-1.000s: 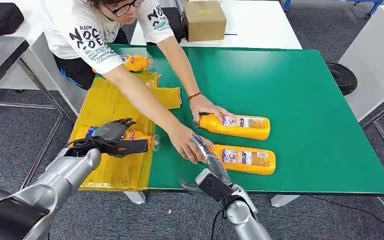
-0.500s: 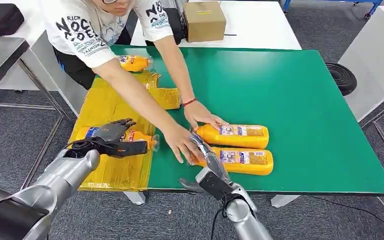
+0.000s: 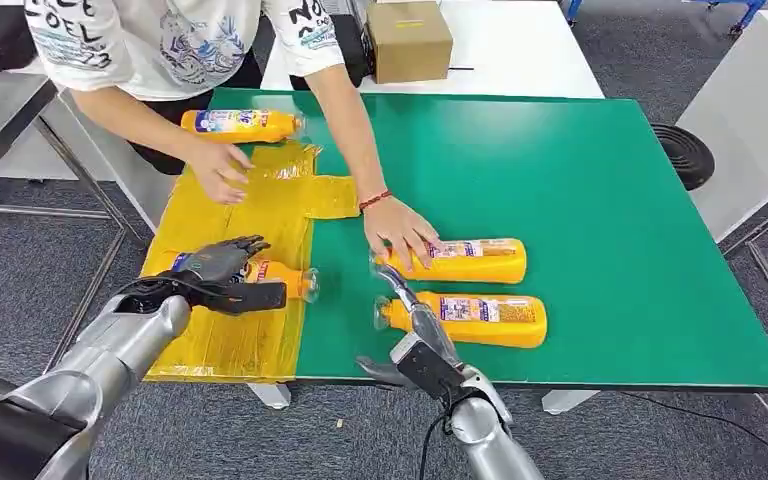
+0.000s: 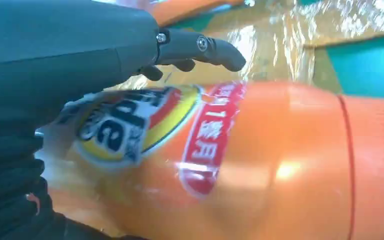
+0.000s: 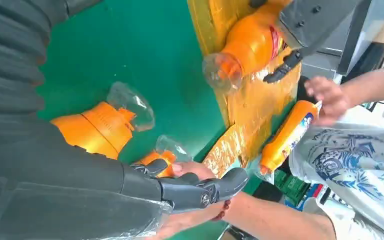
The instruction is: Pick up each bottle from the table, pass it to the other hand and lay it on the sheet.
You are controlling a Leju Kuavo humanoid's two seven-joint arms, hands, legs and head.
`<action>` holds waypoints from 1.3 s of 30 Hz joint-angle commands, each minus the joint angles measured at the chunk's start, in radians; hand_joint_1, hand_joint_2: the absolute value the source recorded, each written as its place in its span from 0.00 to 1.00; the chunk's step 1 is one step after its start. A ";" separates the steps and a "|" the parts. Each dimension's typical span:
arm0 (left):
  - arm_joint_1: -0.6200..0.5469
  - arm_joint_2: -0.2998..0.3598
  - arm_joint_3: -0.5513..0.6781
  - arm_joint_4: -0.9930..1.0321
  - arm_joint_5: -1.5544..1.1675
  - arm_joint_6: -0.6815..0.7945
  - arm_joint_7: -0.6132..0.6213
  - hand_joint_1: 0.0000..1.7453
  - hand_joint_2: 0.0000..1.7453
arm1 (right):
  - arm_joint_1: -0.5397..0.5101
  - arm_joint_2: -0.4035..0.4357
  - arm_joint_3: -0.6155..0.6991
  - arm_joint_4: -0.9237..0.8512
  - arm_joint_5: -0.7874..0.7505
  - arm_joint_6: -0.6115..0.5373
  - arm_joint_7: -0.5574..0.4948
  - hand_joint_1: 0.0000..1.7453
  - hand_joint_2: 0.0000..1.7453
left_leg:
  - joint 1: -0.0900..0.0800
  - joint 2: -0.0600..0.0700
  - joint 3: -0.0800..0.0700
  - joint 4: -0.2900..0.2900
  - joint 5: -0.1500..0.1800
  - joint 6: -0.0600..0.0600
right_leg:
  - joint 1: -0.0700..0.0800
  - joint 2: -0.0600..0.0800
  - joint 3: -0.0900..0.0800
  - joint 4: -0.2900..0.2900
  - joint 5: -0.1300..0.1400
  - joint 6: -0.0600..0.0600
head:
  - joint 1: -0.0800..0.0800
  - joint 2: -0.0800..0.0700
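An orange bottle (image 3: 282,277) (image 4: 260,165) lies on the yellow sheet (image 3: 210,215) at the table's near left. My left hand (image 3: 222,268) (image 4: 80,50) is over it with fingers spread and thumb stretched along its near side, not closed around it. A second orange bottle (image 3: 475,319) (image 5: 97,130) lies on the green table (image 3: 610,200) near the front edge. My right hand (image 3: 415,322) (image 5: 180,192) hovers over its cap end, fingers straight and empty. A third bottle (image 3: 475,261) lies just behind, under a person's hand (image 3: 400,232).
The person leans in from the far left, with the other hand (image 3: 218,170) on the sheet. Another orange bottle (image 3: 235,123) (image 5: 285,135) lies at the sheet's far end. A cardboard box (image 3: 409,40) stands on the white table behind. A black round object (image 3: 684,154) sits right of the table.
The person pulled one hand off the near bottle and back to the sheet, and nudged the two table bottles. The person straightened up. My hands have hardly moved.
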 commanded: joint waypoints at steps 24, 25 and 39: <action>0.010 0.248 -0.154 -0.297 -0.005 -0.142 -0.067 0.00 1.00 | -0.049 -0.010 -0.047 0.083 -0.011 0.020 -0.017 0.00 1.00 | 0.001 0.003 -0.001 0.000 -0.001 0.000 | 0.001 0.002 -0.001 0.000 0.000 -0.002 | 0.000 0.000; 0.014 0.258 -0.156 -0.308 -0.002 -0.146 -0.071 0.00 1.00 | -0.052 -0.010 -0.046 0.086 -0.013 0.021 -0.020 0.00 1.00 | 0.001 0.006 0.002 0.001 -0.003 -0.001 | 0.002 0.004 0.001 0.000 -0.001 -0.003 | 0.000 0.000; 0.009 0.362 -0.144 -0.473 0.180 -0.311 -0.192 0.00 1.00 | -0.072 -0.020 -0.033 0.123 -0.031 0.017 -0.039 0.00 1.00 | 0.002 0.002 -0.003 0.001 -0.001 -0.001 | 0.002 0.000 -0.003 0.000 -0.001 -0.002 | 0.000 0.000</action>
